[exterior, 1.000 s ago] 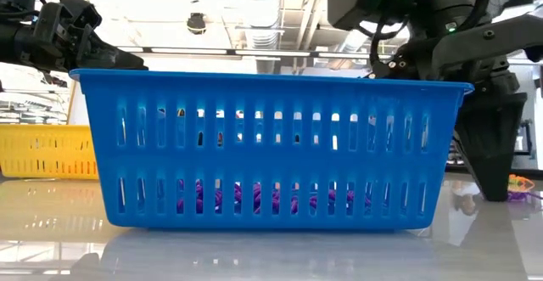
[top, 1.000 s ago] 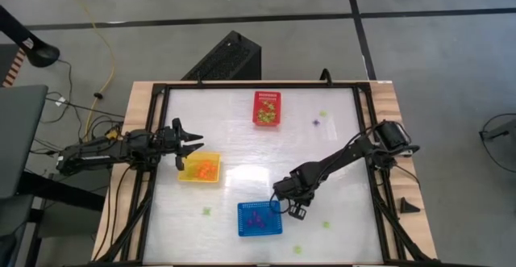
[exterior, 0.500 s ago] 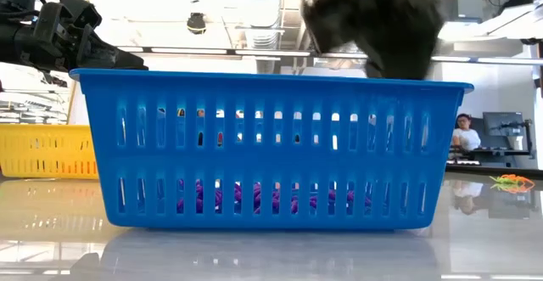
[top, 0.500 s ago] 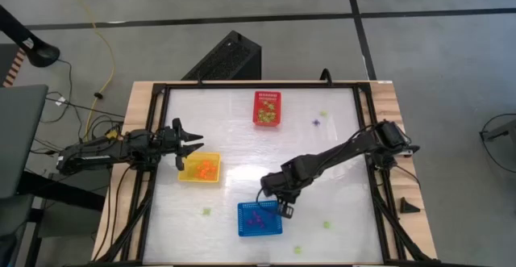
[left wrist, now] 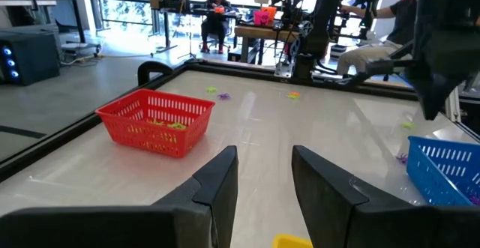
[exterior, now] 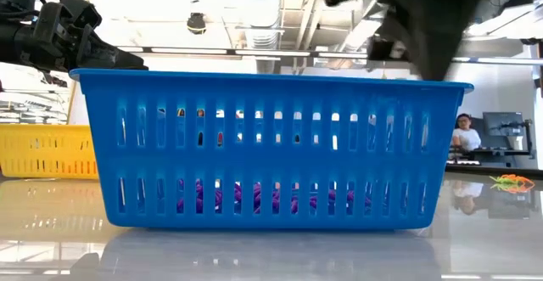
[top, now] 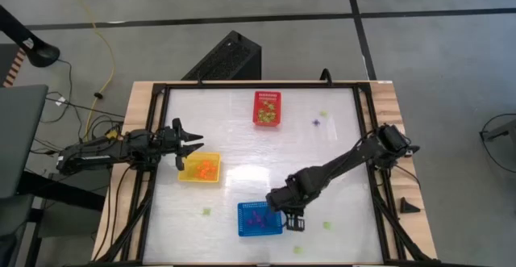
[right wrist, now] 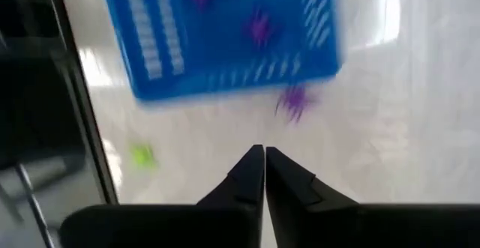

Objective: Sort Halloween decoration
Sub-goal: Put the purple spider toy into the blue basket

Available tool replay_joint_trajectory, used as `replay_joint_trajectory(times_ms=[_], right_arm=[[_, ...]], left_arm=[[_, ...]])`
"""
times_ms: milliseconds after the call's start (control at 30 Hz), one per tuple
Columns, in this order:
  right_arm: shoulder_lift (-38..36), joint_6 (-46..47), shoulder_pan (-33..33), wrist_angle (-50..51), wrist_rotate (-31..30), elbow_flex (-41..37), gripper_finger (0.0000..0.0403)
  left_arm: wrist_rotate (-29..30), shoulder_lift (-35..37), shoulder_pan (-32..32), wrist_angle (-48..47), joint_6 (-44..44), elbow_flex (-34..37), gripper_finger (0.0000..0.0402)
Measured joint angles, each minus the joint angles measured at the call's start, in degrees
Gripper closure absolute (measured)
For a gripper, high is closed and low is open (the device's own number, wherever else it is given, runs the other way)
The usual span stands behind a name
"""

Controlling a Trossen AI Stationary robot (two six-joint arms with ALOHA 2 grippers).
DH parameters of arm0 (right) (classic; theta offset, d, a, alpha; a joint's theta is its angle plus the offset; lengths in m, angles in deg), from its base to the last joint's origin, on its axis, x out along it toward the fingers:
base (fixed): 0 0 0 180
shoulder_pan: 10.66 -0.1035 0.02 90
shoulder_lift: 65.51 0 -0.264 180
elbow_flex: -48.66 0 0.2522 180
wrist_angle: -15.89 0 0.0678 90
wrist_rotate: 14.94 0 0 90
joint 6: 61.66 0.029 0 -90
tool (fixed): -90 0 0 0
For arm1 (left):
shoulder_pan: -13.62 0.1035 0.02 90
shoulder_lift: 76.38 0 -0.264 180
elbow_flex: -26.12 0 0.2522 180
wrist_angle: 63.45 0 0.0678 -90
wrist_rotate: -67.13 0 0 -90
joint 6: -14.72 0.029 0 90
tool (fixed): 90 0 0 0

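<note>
My right tool hangs just off the right edge of the blue basket, low over the desk. Its fingers are pressed together with nothing between them. A purple trinket lies on the desk just outside that basket's wall, ahead of the fingertips. I am moving up and away from it, though purple ones already lie on the basket's floor and this one belongs with them. I would have to open before I can take it.

My left tool waits above the far left corner of the yellow basket, fingers spread and empty. That basket holds the orange trinkets. The red basket stands at the far middle of the desk with light green ones inside, so each colour has its own home.

Loose pieces are scattered on the desk: a green one left of the blue basket, another green one to its right, one more near the front edge, a green one and a purple one at the far right. By my reckoning the sorting is well along but not finished
</note>
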Motion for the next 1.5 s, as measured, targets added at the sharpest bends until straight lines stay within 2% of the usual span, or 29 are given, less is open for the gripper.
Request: replay_joint_trajectory(times_ms=[67,167,300,400,500,633,800,933,1100,1267,1400,1500], right_arm=[[0.04,-2.23,-0.80,1.26,-0.72,-0.68,0.0347],[-0.05,-5.63,-0.78,2.29,-5.36,-0.89,0.0334],[-1.85,-6.36,0.33,12.69,-20.23,-1.09,0.0322],[-7.50,-3.98,2.32,16.29,-28.24,-4.32,0.0318],[-16.44,-2.23,5.95,10.03,-29.79,-13.87,0.0316],[-29.94,0.74,14.60,-5.68,-31.64,-30.37,0.0316],[-38.01,3.34,27.25,-26.76,-33.59,-47.43,0.0308],[-38.39,-0.63,35.43,-38.60,-35.60,-55.02,0.0272],[-38.52,-0.86,41.76,-41.15,-37.33,-57.44,0.0197],[-38.53,0.29,42.12,-46.60,-38.38,-60.25,0.0146],[-37.15,1.20,40.87,-51.22,-44.74,-63.89,0.0142],[-34.42,1.21,39.62,-59.32,-48.71,-67.06,0.0142]], left_arm=[[-0.01,-0.02,-0.01,-0.02,0.00,0.01,0.0285],[-0.01,-0.02,0.01,-0.02,0.00,0.01,0.0285],[0.00,0.00,0.00,0.00,0.00,0.00,0.0285],[0.01,-0.02,0.01,0.00,0.00,0.01,0.0285],[0.00,-0.02,0.00,-0.01,0.00,0.01,0.0285],[-0.01,0.00,-0.01,-0.01,0.01,0.00,0.0285],[-0.01,0.00,0.00,-0.02,0.01,0.01,0.0285],[0.00,-0.02,0.00,-0.02,0.00,0.00,0.0285],[0.01,-0.01,0.00,-0.01,0.00,0.00,0.0285],[-0.01,0.00,-0.01,-0.02,0.00,0.01,0.0285],[-0.01,0.00,-0.01,-0.02,0.00,-0.01,0.0285],[-0.01,-0.02,-0.01,-0.02,0.01,0.01,0.0285]])
